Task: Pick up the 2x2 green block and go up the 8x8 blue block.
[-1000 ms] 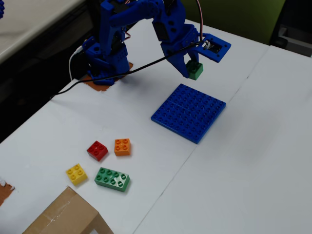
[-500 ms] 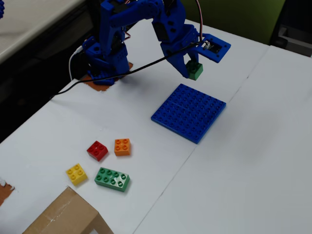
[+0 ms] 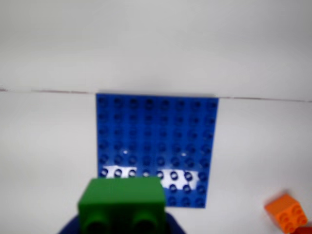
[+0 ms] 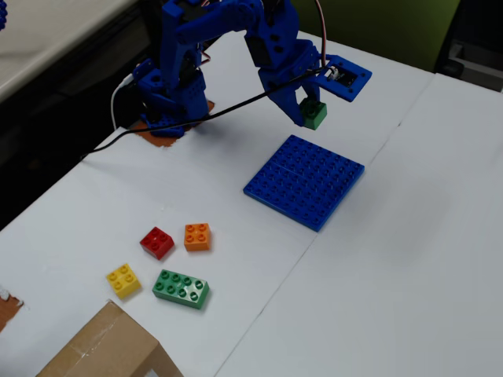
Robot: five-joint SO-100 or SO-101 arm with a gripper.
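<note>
- The gripper (image 4: pixel 308 110) had its jaws pinched on the 2x2 green block (image 4: pixel 314 115), which was held clear of the table.
- The block hung beside the far edge of the 8x8 blue block (image 4: pixel 305 181), not yet over its studs; the wrist view showed the baseplate (image 3: pixel 157 146) just ahead of the brick (image 3: pixel 122 202).
- Judged step: the carry, with the pick-up complete.
- The next move called for travel forward over the baseplate, then a level descent onto its studs.
- The orange brick (image 4: pixel 196 236) lay well apart from the baseplate.
</note>
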